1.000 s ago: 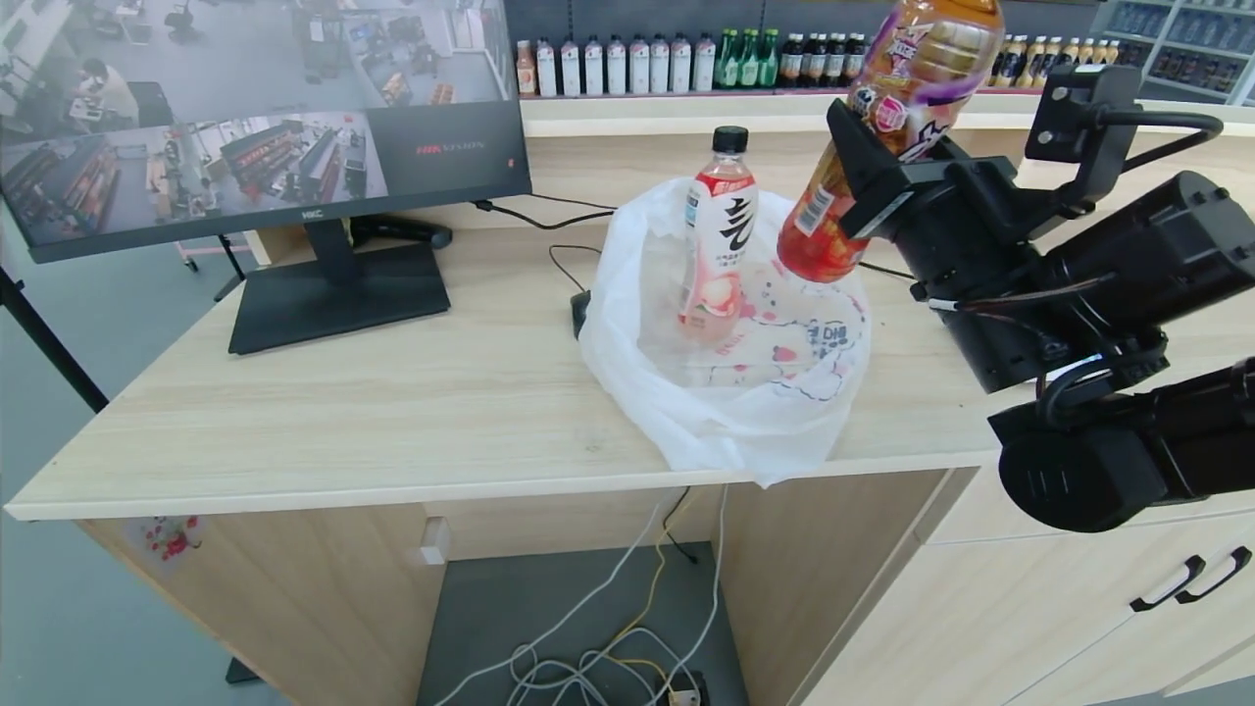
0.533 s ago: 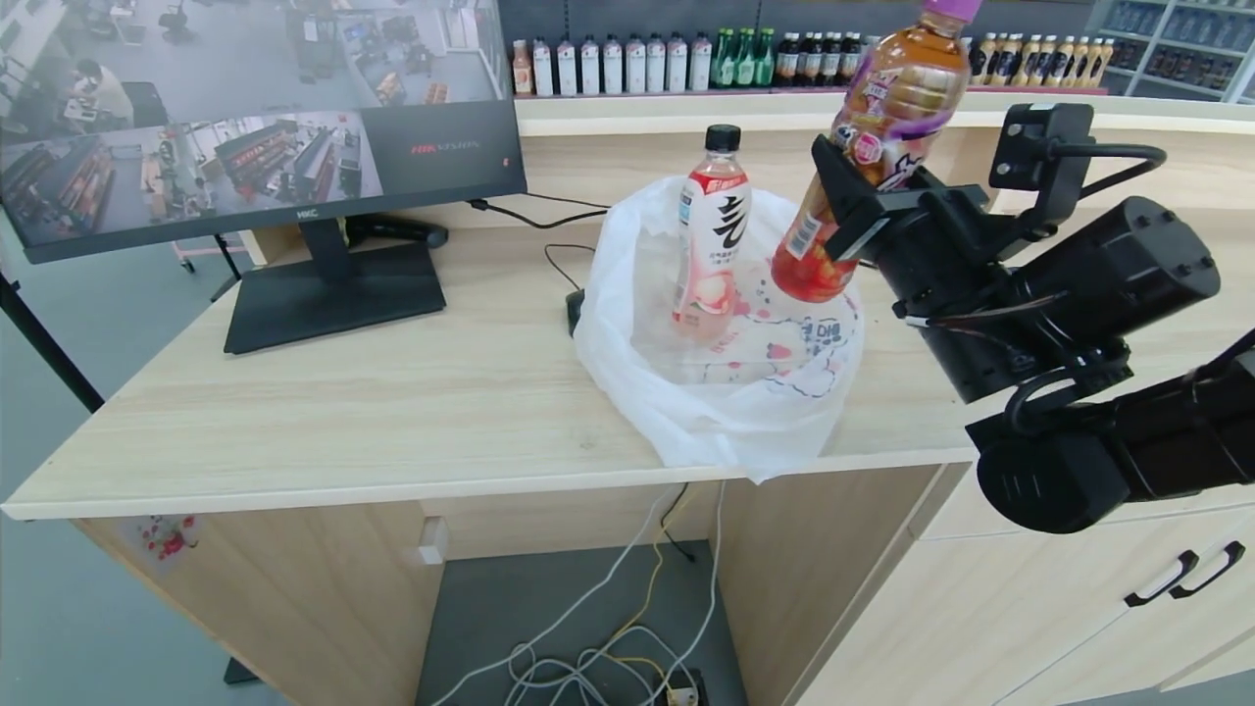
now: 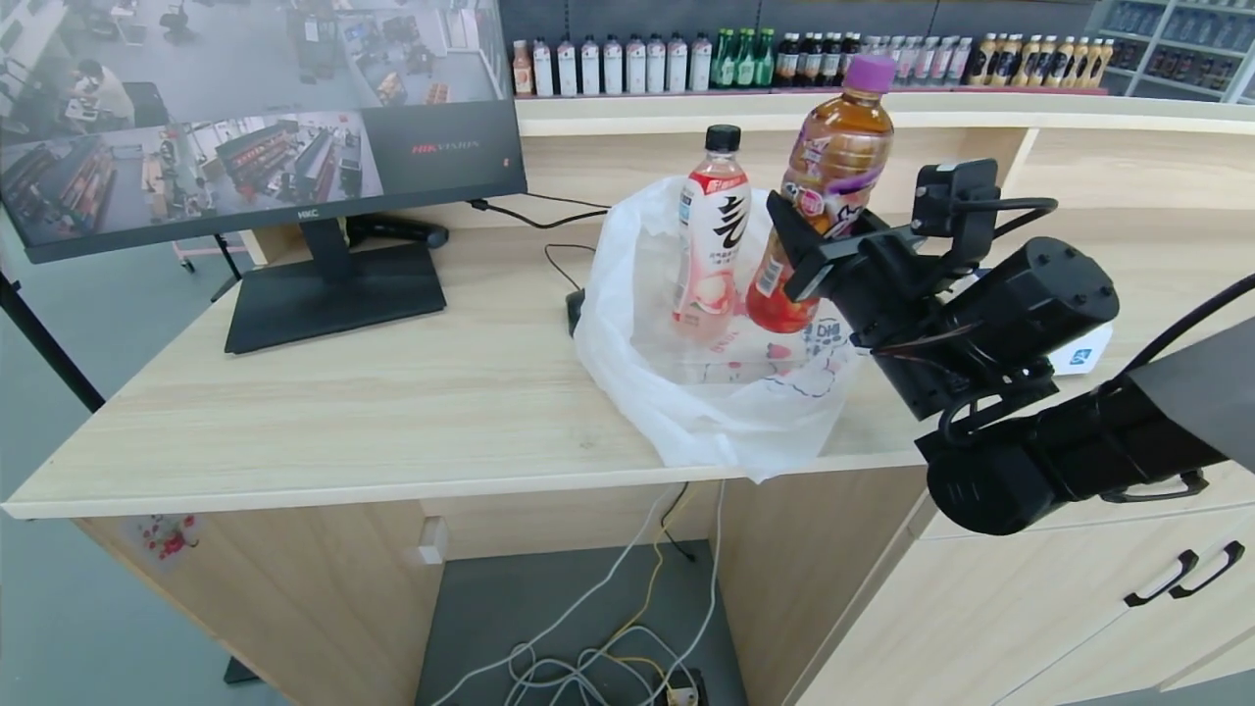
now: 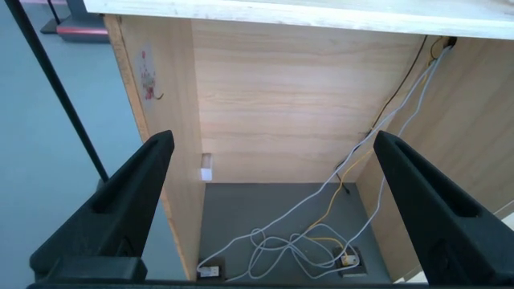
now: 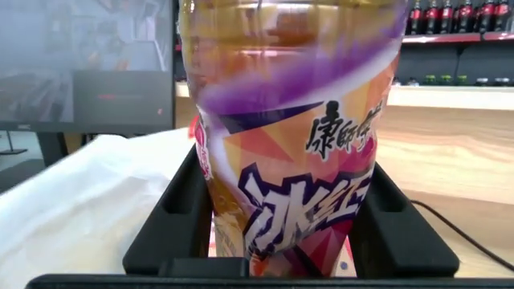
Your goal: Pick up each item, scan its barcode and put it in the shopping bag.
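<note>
Tea bottle (image 3: 833,167), purple cap: tilted, base down at the open mouth of the white shopping bag (image 3: 706,412), just beside the pink-label bottle (image 3: 714,235) standing upright inside. Right gripper (image 3: 798,250) clamped on the tea bottle's midsection. Bag sits on the wooden counter (image 3: 392,392). Left gripper (image 4: 273,201) below counter level, fingers spread wide, holding nothing.

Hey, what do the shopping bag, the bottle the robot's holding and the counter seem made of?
The shopping bag looks like thin plastic film: translucent, crumpled. The purple-capped bottle is likely clear plastic; brown drink shows through. The counter is matte pale wood-grain, probably laminate.
</note>
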Available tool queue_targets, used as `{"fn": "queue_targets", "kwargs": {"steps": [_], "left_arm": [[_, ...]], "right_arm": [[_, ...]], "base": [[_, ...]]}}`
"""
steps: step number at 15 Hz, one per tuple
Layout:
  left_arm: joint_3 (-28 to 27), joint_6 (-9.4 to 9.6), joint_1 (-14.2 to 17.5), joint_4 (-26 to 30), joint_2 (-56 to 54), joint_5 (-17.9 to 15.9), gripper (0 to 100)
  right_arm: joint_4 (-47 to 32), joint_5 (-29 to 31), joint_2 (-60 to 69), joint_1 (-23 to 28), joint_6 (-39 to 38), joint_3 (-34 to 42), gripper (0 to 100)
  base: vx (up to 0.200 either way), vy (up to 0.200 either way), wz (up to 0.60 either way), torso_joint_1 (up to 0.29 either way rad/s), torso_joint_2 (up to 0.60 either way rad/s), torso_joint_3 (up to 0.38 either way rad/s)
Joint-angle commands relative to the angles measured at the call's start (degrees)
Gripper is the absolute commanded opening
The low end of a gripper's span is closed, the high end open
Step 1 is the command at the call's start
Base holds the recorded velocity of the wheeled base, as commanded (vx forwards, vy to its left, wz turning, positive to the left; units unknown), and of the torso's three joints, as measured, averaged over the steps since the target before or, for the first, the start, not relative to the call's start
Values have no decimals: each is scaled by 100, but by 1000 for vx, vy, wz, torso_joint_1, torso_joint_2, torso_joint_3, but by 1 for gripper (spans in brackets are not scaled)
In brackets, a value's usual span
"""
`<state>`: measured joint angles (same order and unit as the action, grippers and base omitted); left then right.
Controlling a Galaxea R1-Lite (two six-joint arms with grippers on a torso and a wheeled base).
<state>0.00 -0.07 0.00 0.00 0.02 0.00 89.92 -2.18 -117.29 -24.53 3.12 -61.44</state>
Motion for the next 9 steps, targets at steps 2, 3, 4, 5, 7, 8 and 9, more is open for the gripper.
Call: {"fn": "queue_targets", "kwargs": {"steps": [2, 3, 4, 5, 7, 8, 9], "left_arm": [[0, -1, 0, 0, -2, 9, 100], [0, -1, 0, 0, -2, 9, 100], [0, -1, 0, 0, -2, 0, 100], [0, -1, 0, 0, -2, 0, 100], [0, -1, 0, 0, -2, 0, 100], [0, -1, 0, 0, -2, 0, 100], [0, -1, 0, 0, -2, 0, 100]], "right_arm": [[8, -2, -198, 88, 13, 1, 0], [8, -2, -198, 124, 13, 1, 0], [8, -2, -225, 132, 13, 9, 0], [8, -2, -242, 141, 13, 9, 0], [8, -2, -400, 247, -22, 53, 0], [8, -2, -444, 326, -22, 62, 0], [8, -10, -462, 396, -31, 88, 0]], "base": [[0, 0, 0, 0, 0, 0], [0, 0, 0, 0, 0, 0], [0, 0, 0, 0, 0, 0], [0, 0, 0, 0, 0, 0], [0, 0, 0, 0, 0, 0], [0, 0, 0, 0, 0, 0], [0, 0, 0, 0, 0, 0]]}}
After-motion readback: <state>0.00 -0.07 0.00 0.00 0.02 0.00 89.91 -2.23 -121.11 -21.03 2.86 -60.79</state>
